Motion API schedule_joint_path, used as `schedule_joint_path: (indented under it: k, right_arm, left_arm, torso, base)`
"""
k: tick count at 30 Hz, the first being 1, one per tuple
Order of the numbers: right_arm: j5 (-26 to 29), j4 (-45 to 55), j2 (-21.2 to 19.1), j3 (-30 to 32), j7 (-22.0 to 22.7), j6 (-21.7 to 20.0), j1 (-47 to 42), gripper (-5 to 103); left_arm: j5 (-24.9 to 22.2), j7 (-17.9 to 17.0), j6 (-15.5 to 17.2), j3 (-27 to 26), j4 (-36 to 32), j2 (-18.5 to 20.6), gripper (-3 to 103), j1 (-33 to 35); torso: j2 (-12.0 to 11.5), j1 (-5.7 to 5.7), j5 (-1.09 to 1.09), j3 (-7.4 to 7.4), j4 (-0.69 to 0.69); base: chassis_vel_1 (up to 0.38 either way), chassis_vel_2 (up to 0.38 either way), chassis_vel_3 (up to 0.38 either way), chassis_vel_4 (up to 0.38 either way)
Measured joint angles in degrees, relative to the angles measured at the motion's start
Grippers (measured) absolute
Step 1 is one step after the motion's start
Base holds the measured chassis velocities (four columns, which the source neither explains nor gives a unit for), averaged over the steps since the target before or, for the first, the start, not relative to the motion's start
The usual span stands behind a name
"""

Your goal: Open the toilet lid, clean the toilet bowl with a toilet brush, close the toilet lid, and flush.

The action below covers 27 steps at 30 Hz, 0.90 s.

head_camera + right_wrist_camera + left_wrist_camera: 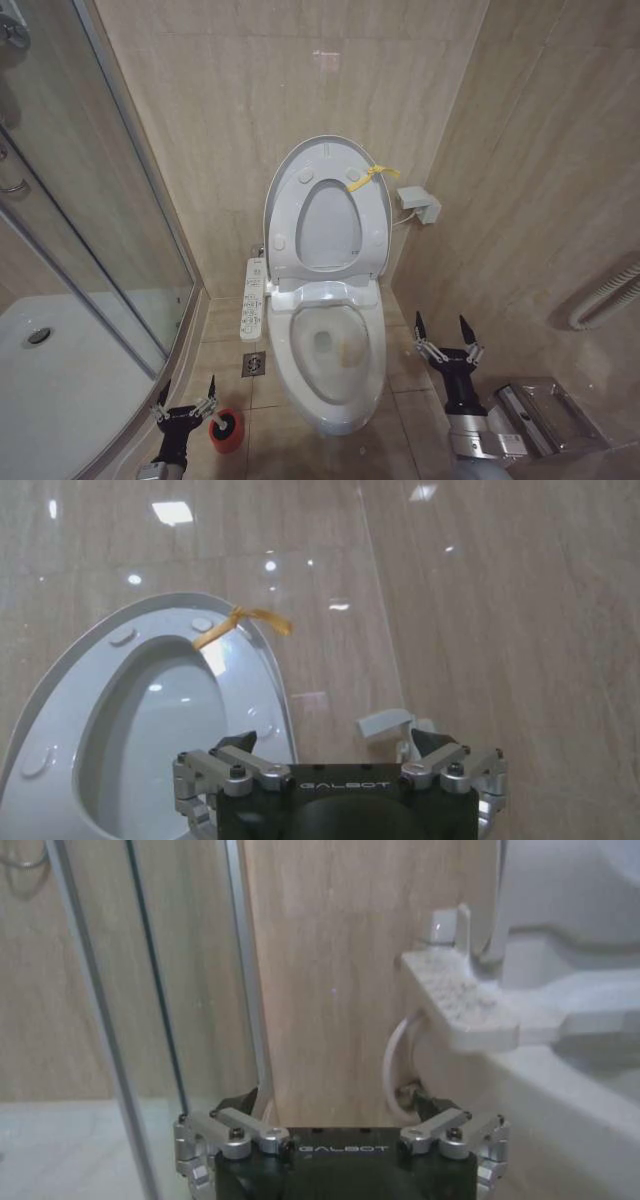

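Standing upright against the wall, the toilet lid (325, 165) is already open (step one done); the stained toilet bowl (335, 350) awaits scrubbing. Left gripper (186, 402) hovers, fingers apart, beside the red brush holder (227, 429); right gripper (446, 335) idles spread.

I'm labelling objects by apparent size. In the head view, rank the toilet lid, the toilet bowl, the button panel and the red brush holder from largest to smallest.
1. Toilet lid and toilet bowl: look alike in size, so unranked.
2. Button panel.
3. Red brush holder, though it sits nearest the camera.
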Motion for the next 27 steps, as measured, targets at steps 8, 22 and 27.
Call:
schedule_joint_path:
  k: [8,22,27]
  right_arm:
    - [0.0,-1.6,-0.7,0.0,-0.2,0.5,0.4,100]
    - [0.2,-2.9,-1.3,0.4,-0.4,1.3,0.1,100]
    - [0.3,-3.2,-1.5,0.3,-0.5,1.4,0.3,100]
  left_arm:
    - [-1.1,1.7,-1.8,0.7,11.3,-0.9,100,-6.6]
    - [0.0,2.3,-2.5,1.0,16.1,-1.9,100,-7.3]
    - [0.1,2.3,-2.4,0.7,15.8,-2.1,94,-7.1]
  torso:
    - [0.0,0.00,0.01,0.00,0.00]
    - [0.0,0.00,0.01,0.00,0.01]
    - [0.0,0.00,0.01,0.00,0.01]
  base:
    - [0.000,0.000,0.000,0.000]
    - [0.000,0.000,0.000,0.000]
    - [0.000,0.000,0.000,0.000]
